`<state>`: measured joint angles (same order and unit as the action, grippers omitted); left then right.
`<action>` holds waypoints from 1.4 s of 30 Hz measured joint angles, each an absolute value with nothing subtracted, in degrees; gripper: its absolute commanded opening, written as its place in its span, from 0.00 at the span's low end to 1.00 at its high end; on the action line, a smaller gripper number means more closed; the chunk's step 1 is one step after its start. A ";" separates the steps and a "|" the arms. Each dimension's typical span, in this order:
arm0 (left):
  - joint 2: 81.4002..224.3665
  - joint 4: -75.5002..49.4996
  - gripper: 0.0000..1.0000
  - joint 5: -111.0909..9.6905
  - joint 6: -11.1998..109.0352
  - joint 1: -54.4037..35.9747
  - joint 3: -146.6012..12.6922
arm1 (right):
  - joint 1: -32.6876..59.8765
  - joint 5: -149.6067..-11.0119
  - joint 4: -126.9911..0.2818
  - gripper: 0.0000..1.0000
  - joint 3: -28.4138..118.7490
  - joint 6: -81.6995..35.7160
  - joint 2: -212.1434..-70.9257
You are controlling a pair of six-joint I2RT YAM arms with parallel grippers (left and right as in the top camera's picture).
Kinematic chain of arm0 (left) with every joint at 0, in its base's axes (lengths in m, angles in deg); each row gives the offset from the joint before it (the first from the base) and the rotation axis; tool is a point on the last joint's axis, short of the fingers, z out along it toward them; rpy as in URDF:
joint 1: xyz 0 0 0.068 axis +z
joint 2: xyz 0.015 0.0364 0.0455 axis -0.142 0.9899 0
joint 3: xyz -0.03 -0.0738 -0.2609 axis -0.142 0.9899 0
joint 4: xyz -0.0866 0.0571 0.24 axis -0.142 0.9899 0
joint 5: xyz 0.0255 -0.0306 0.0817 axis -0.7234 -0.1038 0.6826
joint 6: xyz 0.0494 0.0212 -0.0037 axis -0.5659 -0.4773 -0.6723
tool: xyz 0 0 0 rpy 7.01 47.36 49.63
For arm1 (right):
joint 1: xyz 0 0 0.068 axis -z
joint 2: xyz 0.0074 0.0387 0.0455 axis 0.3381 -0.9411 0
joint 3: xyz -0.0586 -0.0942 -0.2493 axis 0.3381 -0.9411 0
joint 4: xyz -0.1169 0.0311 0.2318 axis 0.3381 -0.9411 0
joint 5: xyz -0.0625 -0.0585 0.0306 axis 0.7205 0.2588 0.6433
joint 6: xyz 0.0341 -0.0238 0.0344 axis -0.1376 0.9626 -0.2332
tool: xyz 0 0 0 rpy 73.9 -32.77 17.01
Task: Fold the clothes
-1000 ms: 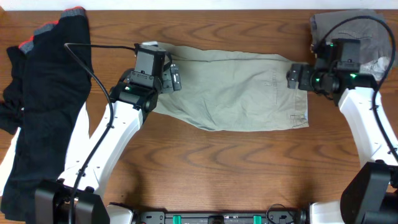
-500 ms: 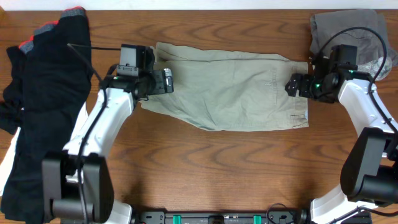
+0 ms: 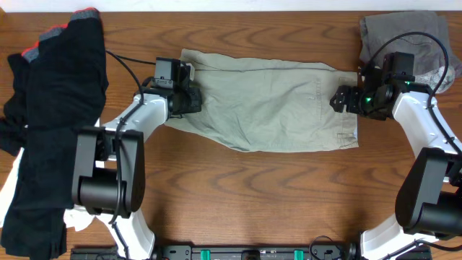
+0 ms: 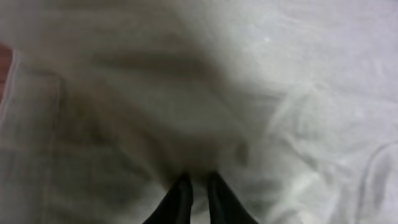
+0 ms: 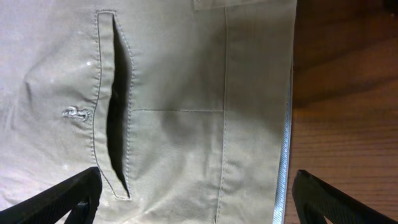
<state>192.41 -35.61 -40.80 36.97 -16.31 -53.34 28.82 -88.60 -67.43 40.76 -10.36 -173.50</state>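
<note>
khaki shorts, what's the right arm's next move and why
Probably lower the right gripper and close on the waistband edge of the khaki cotton shorts: its jaws stand open above it, while the left gripper looks pinched on the far end.

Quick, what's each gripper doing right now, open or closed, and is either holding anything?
Left gripper: closed, pinching the khaki shorts.
Right gripper: open wide over the khaki shorts, holding nothing.

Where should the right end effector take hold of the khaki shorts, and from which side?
Pinch the waistband edge of the khaki shorts, coming from the right, over the table. The shorts lie flat, and that stitched edge is free, so a finger can likely slip under.
</note>
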 measured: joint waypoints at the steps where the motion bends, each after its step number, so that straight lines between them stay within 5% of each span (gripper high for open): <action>1: 192.48 -35.81 0.09 -40.69 36.95 -16.31 -53.34 | 28.82 -88.63 -67.43 0.93 40.76 -10.36 -173.50; 30: 194.62 -36.11 0.06 -33.80 38.37 -13.12 -53.77 | 29.04 -78.18 -51.61 0.85 30.23 -15.52 -173.50; 42: 194.73 -34.61 0.06 -33.39 38.37 -13.12 -54.36 | 29.04 -75.23 -48.00 0.64 30.14 -17.13 -176.12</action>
<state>194.73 -34.61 -33.39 38.37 -13.12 -54.36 29.04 -75.23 -48.00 30.14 -17.13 -176.12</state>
